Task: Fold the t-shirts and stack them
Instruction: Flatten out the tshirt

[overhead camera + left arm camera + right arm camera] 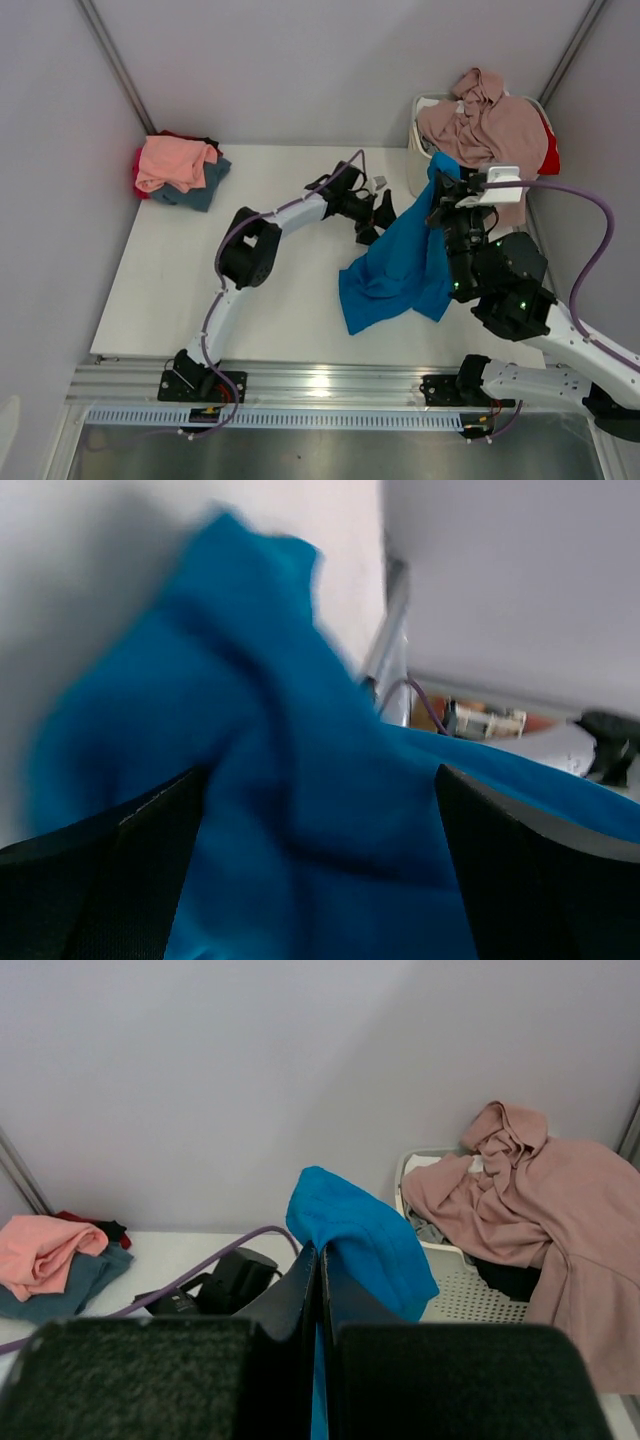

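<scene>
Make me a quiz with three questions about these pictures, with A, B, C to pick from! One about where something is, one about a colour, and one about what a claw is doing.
1. Where is the mauve-pink t-shirt?
A. Draped over the white basket
B. On the floor
C. On a chair

2. What colour is the top t-shirt on the stack in the far left corner?
A. Black
B. Salmon pink
C. Green

3. What is the right claw doing?
A. Open, holding nothing
B. Lying flat on the stack
C. Shut on the blue t-shirt, holding it up

Answers:
1 A: it hangs over the basket's rim.
2 B: salmon pink lies on top of the darker shirts.
3 C: the right wrist view shows it pinching the blue cloth.
</scene>
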Tool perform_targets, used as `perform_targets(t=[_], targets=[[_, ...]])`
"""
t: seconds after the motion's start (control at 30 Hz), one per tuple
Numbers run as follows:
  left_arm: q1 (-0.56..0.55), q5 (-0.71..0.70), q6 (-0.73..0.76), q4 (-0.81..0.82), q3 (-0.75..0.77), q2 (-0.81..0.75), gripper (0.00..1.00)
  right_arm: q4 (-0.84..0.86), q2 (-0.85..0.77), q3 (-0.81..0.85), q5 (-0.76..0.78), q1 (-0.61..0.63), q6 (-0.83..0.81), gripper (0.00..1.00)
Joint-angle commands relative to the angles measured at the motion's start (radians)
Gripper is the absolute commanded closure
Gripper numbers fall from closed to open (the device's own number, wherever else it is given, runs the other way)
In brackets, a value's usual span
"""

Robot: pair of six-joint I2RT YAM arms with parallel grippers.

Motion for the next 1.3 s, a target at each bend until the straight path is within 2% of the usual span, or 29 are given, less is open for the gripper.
perform_targets(t=[0.0, 0.2, 0.4, 0.47, 0.5, 0.57, 0.6, 0.67, 0.7, 0.77, 0.83, 0.93, 1.0, 1.07, 1.1, 1.13, 1.17, 1.2, 1.23, 1.27], targets=[[-0.096, 0.166, -0.03, 0.038, 0.078, -0.008, 0.01, -0.004, 0.019, 0.059, -0.03, 0.009, 0.016, 1.0], [-0.208, 0.261, -0.02, 0.066, 0.092, 0.004, 0.04, -0.038, 0.033, 0.078, -0.034, 0.014, 0.029, 1.0], [-0.241, 0.211, 0.145, -0.139, 0.061, -0.002, 0.15, -0.083, 0.027, 0.075, -0.011, 0.037, 0.076, 1.0], [-0.25, 0.202, 0.194, -0.19, 0.031, -0.003, 0.24, -0.089, 0.026, 0.073, 0.001, 0.051, 0.087, 1.0], [-0.252, 0.202, 0.207, -0.199, 0.02, -0.006, 0.36, -0.09, 0.024, 0.072, 0.004, 0.055, 0.09, 1.0], [-0.259, 0.194, 0.242, -0.222, -0.022, -0.025, 0.53, -0.093, 0.026, 0.07, 0.009, 0.065, 0.096, 1.0], [-0.259, 0.186, 0.251, -0.224, -0.028, -0.033, 0.71, -0.092, 0.026, 0.068, 0.01, 0.066, 0.096, 1.0], [-0.261, 0.173, 0.268, -0.236, -0.055, -0.052, 0.95, -0.092, 0.029, 0.067, 0.009, 0.072, 0.102, 1.0], [-0.259, 0.16, 0.277, -0.244, -0.055, -0.062, 0.99, -0.09, 0.032, 0.065, 0.009, 0.074, 0.105, 1.0], [-0.25, 0.125, 0.314, -0.265, -0.057, -0.083, 0.99, -0.09, 0.036, 0.064, 0.007, 0.083, 0.105, 1.0], [-0.23, 0.041, 0.329, -0.285, -0.075, -0.141, 0.99, -0.093, 0.039, 0.064, 0.009, 0.088, 0.105, 1.0], [-0.128, -0.077, 0.282, -0.209, -0.188, -0.282, 1.0, -0.101, 0.041, 0.064, 0.01, 0.092, 0.104, 1.0], [0.003, -0.178, 0.227, -0.09, -0.348, -0.446, 1.0, -0.112, 0.035, 0.067, 0.01, 0.097, 0.104, 1.0], [0.146, -0.272, 0.187, -0.04, -0.417, -0.573, 1.0, -0.112, 0.029, 0.061, 0.013, 0.098, 0.101, 1.0], [0.188, -0.42, 0.182, -0.029, -0.501, -0.641, 1.0, -0.112, 0.027, 0.058, 0.013, 0.098, 0.101, 1.0], [0.26, -0.509, 0.178, -0.029, -0.523, -0.787, 1.0, -0.109, 0.026, 0.055, 0.013, 0.098, 0.096, 1.0], [0.288, -0.685, 0.182, -0.019, -0.61, -0.869, 0.99, -0.107, 0.024, 0.049, 0.012, 0.1, 0.095, 1.0], [0.304, -0.686, 0.191, 0.006, -0.644, -0.952, 1.0, -0.11, 0.026, 0.047, 0.012, 0.1, 0.096, 1.0], [0.311, -0.869, 0.21, 0.064, -0.682, -1.117, 1.0, -0.11, 0.026, 0.045, 0.012, 0.101, 0.095, 1.0], [0.31, -0.951, 0.216, 0.087, -0.713, -1.188, 1.0, -0.109, 0.026, 0.042, 0.012, 0.103, 0.093, 1.0]])
